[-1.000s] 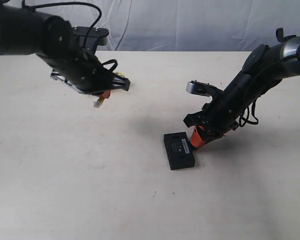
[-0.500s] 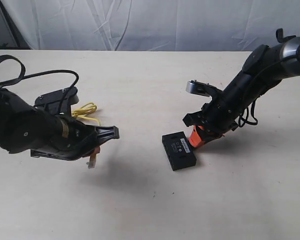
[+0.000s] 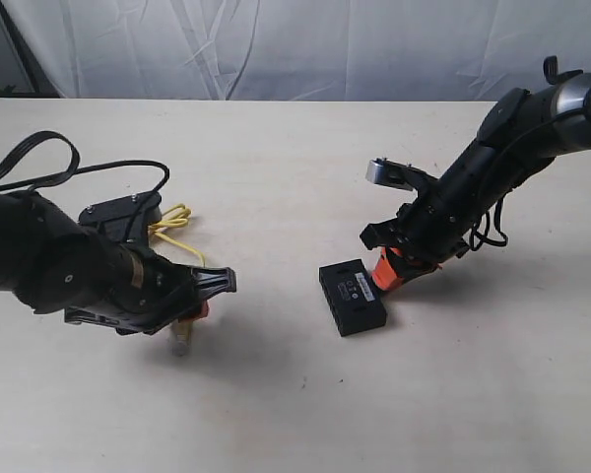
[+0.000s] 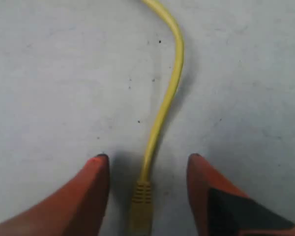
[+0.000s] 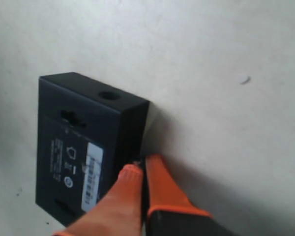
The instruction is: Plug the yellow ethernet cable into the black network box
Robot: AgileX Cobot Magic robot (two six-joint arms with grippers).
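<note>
L tool [image 4: 146, 157] straddles yellow cable [image 4: 162, 109], prob. untouched.

left arm [image 3: 49, 261] is crouched low, left hand [image 4: 146, 158] with its orange fingers [image 4: 86, 196] spread apart; right arm [image 3: 492, 163] slants down steeply, right hand [image 5: 140, 167] pinched completely together
</note>
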